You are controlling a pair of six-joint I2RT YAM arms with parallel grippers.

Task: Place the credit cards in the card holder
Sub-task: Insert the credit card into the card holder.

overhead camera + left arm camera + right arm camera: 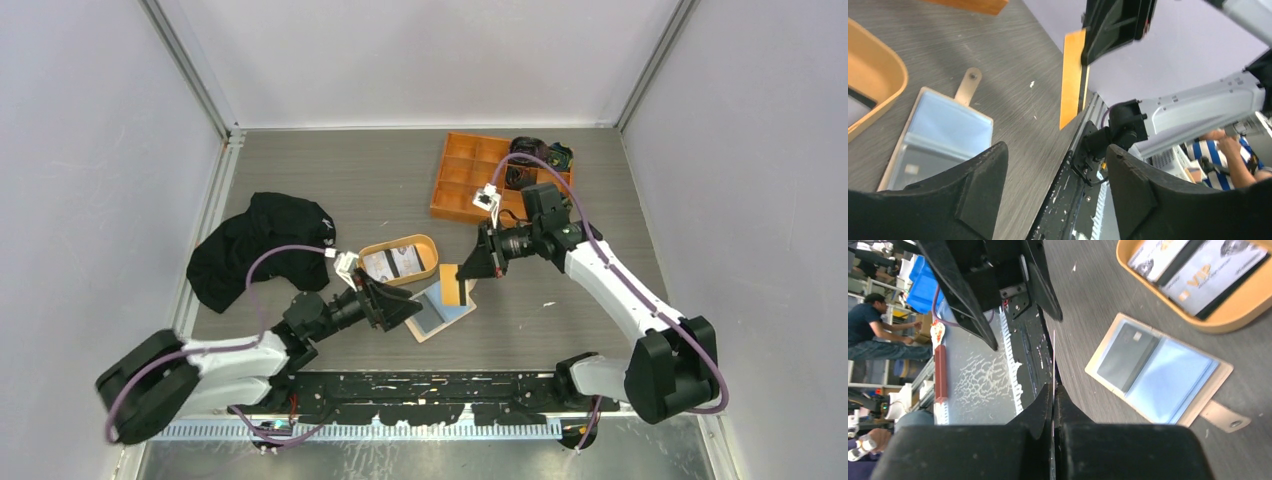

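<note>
Orange card (457,287) upright in right jaws, beside open card holder (438,316)

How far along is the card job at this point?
Done: one dark card lies in the open card holder. In hand: the right claw is shut on an orange-faced card, raised beside the holder. Left: at least two cards sit in the oval tray. The left claw is open and empty near the holder. Whether the holder's pale blue half is a card, I cannot tell.
</note>
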